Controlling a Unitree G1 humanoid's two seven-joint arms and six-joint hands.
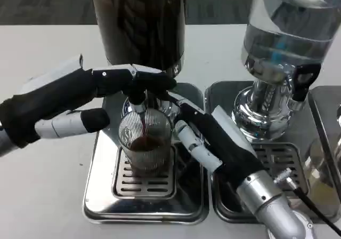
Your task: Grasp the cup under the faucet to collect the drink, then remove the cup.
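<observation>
Reaching level, the left robot hand point(80, 103) presses the faucet point(139, 89); the right robot hand point(213, 143) is beside the cup point(145, 143).

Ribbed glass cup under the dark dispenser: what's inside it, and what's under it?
Inside the cup: dark drink pooled low, a thin stream falling in from the faucet. Under it: the slotted grate of the drip tray. The cup's base contact is hidden by the liquid.

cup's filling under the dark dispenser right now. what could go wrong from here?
1. The left hand presses the faucet while drink streams into the cup; pulling the cup away before the flow stops would likely spill onto the drip tray.
2. The right hand is at the ribbed glass cup's side; it isn't gripping the cup, so it might slip or tip.
</observation>
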